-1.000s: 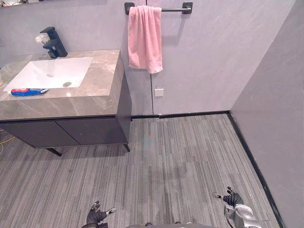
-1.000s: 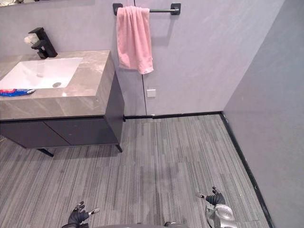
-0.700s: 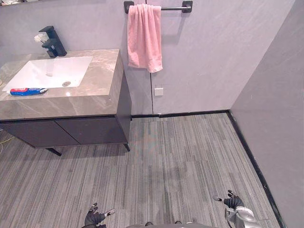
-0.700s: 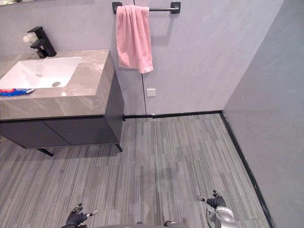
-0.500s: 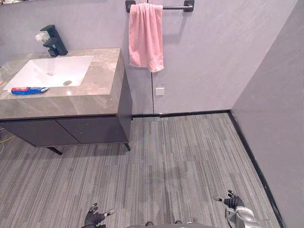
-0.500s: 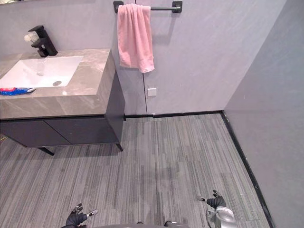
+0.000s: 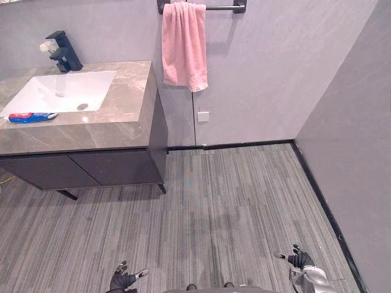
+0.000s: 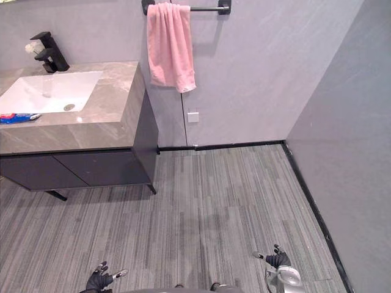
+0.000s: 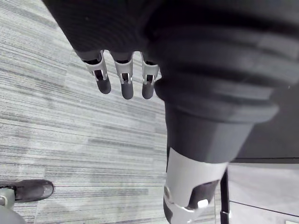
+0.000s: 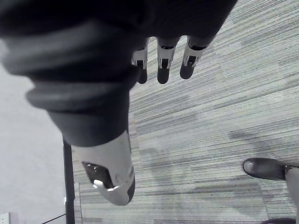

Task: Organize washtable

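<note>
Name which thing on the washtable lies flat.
The blue-and-red tube, flat on the counter at the front edge of the basin; the black faucet stands upright behind it.

Grey walls (image 7: 263, 73), striped grey floor (image 7: 232, 201) — marble-topped washtable (image 7: 131, 97) at left.

Polished marble-look washtable top (image 7: 125, 101), glossy white basin (image 7: 46, 94), matt black faucet (image 7: 61, 52), soft pink cloth towel (image 7: 183, 46).
</note>
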Controlling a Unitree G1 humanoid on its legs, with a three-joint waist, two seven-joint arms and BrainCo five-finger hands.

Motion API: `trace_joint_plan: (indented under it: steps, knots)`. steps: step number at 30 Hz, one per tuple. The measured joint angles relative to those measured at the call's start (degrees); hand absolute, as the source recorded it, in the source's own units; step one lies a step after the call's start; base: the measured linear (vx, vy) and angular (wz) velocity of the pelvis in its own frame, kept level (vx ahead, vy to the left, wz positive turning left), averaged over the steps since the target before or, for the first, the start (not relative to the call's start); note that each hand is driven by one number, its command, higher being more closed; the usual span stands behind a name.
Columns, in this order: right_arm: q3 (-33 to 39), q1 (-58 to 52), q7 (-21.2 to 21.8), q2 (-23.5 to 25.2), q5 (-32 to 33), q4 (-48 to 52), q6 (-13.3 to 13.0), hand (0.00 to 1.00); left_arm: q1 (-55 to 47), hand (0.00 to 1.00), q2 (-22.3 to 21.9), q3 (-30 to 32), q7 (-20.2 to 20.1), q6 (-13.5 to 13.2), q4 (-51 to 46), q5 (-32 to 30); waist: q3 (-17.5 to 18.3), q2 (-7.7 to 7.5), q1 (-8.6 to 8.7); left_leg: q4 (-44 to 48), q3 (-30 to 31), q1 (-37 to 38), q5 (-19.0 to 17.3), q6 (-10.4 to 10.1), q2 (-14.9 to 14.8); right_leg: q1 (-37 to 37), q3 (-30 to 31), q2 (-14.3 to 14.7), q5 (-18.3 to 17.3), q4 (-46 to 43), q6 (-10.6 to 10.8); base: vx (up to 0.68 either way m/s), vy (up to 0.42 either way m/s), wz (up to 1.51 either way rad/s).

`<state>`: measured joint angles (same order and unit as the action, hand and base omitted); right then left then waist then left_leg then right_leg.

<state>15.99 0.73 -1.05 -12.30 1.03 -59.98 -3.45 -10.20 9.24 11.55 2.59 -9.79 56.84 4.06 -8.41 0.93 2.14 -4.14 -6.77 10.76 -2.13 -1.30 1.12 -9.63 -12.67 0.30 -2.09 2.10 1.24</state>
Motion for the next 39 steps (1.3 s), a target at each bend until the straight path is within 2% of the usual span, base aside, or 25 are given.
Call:
trace_joint_plan:
  steps: [9, 14, 16, 18, 20, 22, 23, 24, 26, 27, 29, 30, 31, 32, 33, 35, 36, 38, 39]
  knots:
    - [-0.01, 0.03, 0.05, 0.13, -0.13, 0.03, 0.0, 0.0, -0.02, 0.0, 0.09, -0.03, -0.04, 0.02, 0.0, -0.14, -0.16, -0.28, -0.42, -0.36, -3.15, -0.27, -0.38, 0.14, -0.33, 1.41, 2.9, 0.45, 0.31, 0.15, -0.05, -0.02, -0.014, -0.15]
    - [-0.02, 0.01, 0.03, 0.03, -0.12, 0.08, 0.02, 0.0, 0.06, 0.0, 0.11, -0.51, -0.06, 0.04, -0.03, -0.15, -0.4, -0.64, -1.42, 8.07, -6.6, -5.19, -5.79, 1.59, -1.59, 4.08, 5.67, 0.78, 0.3, -0.76, 0.11, 0.0, -0.001, -0.39]
    - [-0.02, 0.17, 0.02, -0.03, -0.11, 0.13, 0.03, 0.0, 0.13, 0.0, 0.14, -1.32, -0.06, 0.05, -0.07, -0.14, -0.64, -0.12, -1.49, 12.26, -7.84, -7.27, -8.58, 1.76, -2.47, 6.65, 6.79, 0.82, -1.65, -4.77, 0.66, 0.06, 0.025, -0.34]
    - [-0.03, -0.02, 0.02, 0.02, -0.1, 0.12, 0.17, 0.0, 0.21, 0.0, 0.36, -2.69, -0.08, 0.05, -0.19, -0.13, -0.85, 0.14, -1.45, 15.24, -8.54, -8.2, -10.66, 2.11, -2.79, 9.77, 6.7, 0.22, -5.36, -11.8, 1.59, 0.07, 0.054, -0.23]
    - [-0.21, 0.04, 0.04, 0.05, -0.1, 0.13, 0.21, 0.0, 0.26, 0.0, 0.57, -4.11, -0.07, 0.07, -0.2, -0.13, -0.96, 0.18, -1.49, 17.37, -10.25, -7.89, -12.28, 2.3, -2.77, 14.7, 4.56, -1.76, -8.89, -23.89, 4.67, 0.08, 0.094, -0.25]
    - [-0.36, -0.08, 0.05, 0.28, -0.09, 0.13, 0.21, 0.0, 0.31, 0.0, 1.23, -5.18, -0.15, 0.05, -0.93, -0.13, -1.39, -0.35, -1.34, 17.96, -10.68, -6.5, -12.29, 2.29, -2.07, 18.99, 1.86, -4.54, -9.06, -35.7, 4.92, 0.09, 0.094, 0.02]
    - [-0.37, -0.08, 0.05, 0.37, -0.09, 0.13, 0.22, 0.0, 0.32, 0.0, 1.5, -5.19, -0.14, 0.05, -1.31, -0.13, -1.71, -0.68, -1.31, 17.99, -10.68, -5.87, -12.36, 2.39, -1.83, 19.81, 1.22, -5.4, -9.05, -38.7, 4.92, 0.13, 0.041, 0.22]
    - [-0.45, -0.06, 0.05, 0.43, -0.06, 0.14, 0.21, 0.0, 0.51, 0.0, 1.99, -5.21, -0.12, 0.05, -1.76, -0.12, -2.34, -0.73, -1.21, 17.94, -10.31, -4.54, -13.47, 3.41, -1.79, 21.57, -0.87, -7.05, -9.79, -44.06, 4.95, 0.12, 0.013, 0.17]
    - [-1.56, 0.17, 0.13, 0.54, -0.02, 0.08, 0.21, 0.0, 1.23, 0.0, 2.7, -5.2, -0.08, 0.17, -1.83, -0.12, -2.81, -0.74, -1.5, 17.49, -10.01, -3.29, -14.57, 3.75, -1.74, 23.51, -2.44, -9.02, -12.51, -46.41, 4.55, 0.15, -0.009, 0.09]
    - [-1.99, 0.5, 0.13, 0.48, 0.03, 0.1, 0.19, 0.0, 1.38, 0.0, 2.67, -5.23, -0.08, 0.47, -1.84, -0.1, -2.87, -0.67, -1.22, 16.36, -9.41, -2.37, -14.48, 3.59, -2.48, 24.06, -4.09, -9.51, -13.42, -43.93, 4.27, 0.2, -0.064, 0.11]
    - [-2.58, 0.8, 0.14, 0.46, 0.08, 0.11, 0.17, 0.0, 1.63, 0.0, 2.6, -5.29, -0.1, 0.48, -1.95, -0.11, -3.16, -0.06, -0.61, 15.06, -8.8, -1.6, -14.21, 2.25, -4.01, 24.77, -5.51, -9.13, -13.03, -36.66, 4.13, 0.21, -0.125, 0.16]
    - [-2.57, 1.08, 0.14, 0.46, 0.08, 0.11, 0.18, 0.0, 1.74, 0.0, 2.51, -5.42, -0.09, 0.5, -1.97, -0.11, -3.25, -0.15, -0.37, 14.2, -8.76, -1.13, -14.03, 1.1, -4.55, 25.27, -5.38, -8.74, -11.59, -31.84, 3.55, 0.22, -0.159, 0.07]
    - [-2.54, 1.19, 0.13, 0.46, 0.08, 0.14, 0.16, 0.0, 1.78, 0.0, 2.56, -5.94, -0.08, 0.51, -1.97, -0.1, -3.31, -0.4, -0.06, 13.55, -8.72, -0.66, -14.09, 0.17, -4.97, 25.51, -4.54, -8.25, -8.53, -26.41, 3.21, 0.21, -0.151, 0.02]
    - [-2.45, 0.96, 0.14, 0.43, 0.08, 0.14, 0.16, 0.0, 1.8, 0.0, 2.77, -6.62, -0.08, 0.5, -1.95, -0.12, -3.18, -1.03, 0.11, 12.61, -8.48, 0.1, -14.31, -0.96, -4.84, 25.54, -3.94, -8.3, -3.28, -23.5, 2.05, 0.31, -0.233, 0.01]
    - [-2.2, 0.29, 0.1, -0.05, 0.09, 0.09, 0.19, 0.0, 2.19, 0.0, 2.05, -6.93, -0.12, 0.55, -1.5, -0.12, -3.18, -0.99, 0.2, 11.58, -8.2, 1.5, -14.57, -2.42, -5.98, 25.73, -4.44, -7.73, -2.49, -25.56, -0.73, 0.32, -0.268, 0.04]
    - [-1.02, -0.18, 0.14, -0.12, 0.09, 0.26, 0.2, 0.0, 3.51, 0.0, 1.09, -6.94, -0.16, 0.48, -1.57, -0.12, -3.39, 0.8, 0.58, 11.39, -7.28, 1.65, -14.2, -4.56, -8.32, 25.89, -6.01, -6.31, -6.39, -27.54, -1.94, 0.38, -0.334, 0.14]
    - [-0.75, -0.36, 0.12, -0.09, 0.09, 0.25, 0.22, 0.0, 4.01, 0.0, 0.78, -6.93, -0.16, 0.46, -1.6, -0.13, -3.27, 1.36, 0.69, 13.9, -6.88, 0.41, -14.16, -4.98, -9.27, 25.58, -6.58, -5.62, -7.52, -27.45, -2.55, 0.32, -0.29, 0.3]
    - [-0.7, -1.21, 0.16, 0.14, 0.09, 0.2, 0.26, 0.0, 4.6, 0.0, 0.32, -6.87, -0.15, 0.39, -2.14, -0.15, -3.34, 1.65, 0.68, 27.87, -4.15, -5.67, -13.6, -6.09, -12.09, 21.47, -8.49, -4.31, -8.02, -23.71, -3.18, 0.35, -0.279, 0.4]
    - [-0.72, -2.18, 0.07, 0.07, 0.21, 0.2, 0.26, 0.0, 4.51, 0.0, -0.22, -6.83, -0.15, 0.41, -2.26, -0.13, -3.58, 1.87, 0.25, 38.93, -2.81, -9.39, -13.09, -7.24, -14.57, 16.53, -9.87, -2.9, -7.89, -19.84, -3.67, 0.43, -0.278, 0.4]
